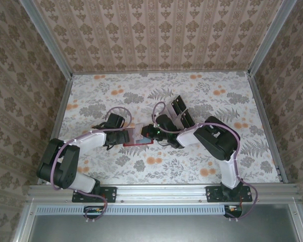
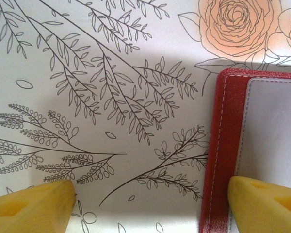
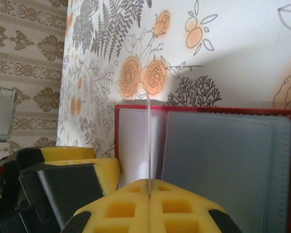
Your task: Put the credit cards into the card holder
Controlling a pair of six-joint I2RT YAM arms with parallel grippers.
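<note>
At the left, the left gripper [image 2: 150, 208] has its jaws spread wide and low over the white floral-printed desk [image 1: 217, 96]. One yellow foam pad [image 2: 31, 206] sits over bare desk, and the other [image 2: 264, 204] rests on the pale inner lining at the near edge of the small red leather-like folding card holder [image 2: 222, 145]. It grips nothing; my reading is that it is there to pin the card holder open and flat so it cannot slide or fold shut.

The card holder lies open on the desk between the two grippers, with a pale pocket on one side and a grey-blue panel [image 3: 223, 170] on the other; whether that panel is a card or a pocket face I cannot tell.

To its right, the right gripper [image 3: 149, 189] has its jaws pressed together on a thin pale credit card [image 3: 149, 141], seen edge-on and standing upright over the pale pocket. That looks like lining up the card's edge with the slot.

Further right and behind lies a clear plastic tray with dark rectangles [image 1: 179, 112], well clear of the work. The real crowding is the two grippers close together over the card holder, so there is little room to tilt the credit card
</note>
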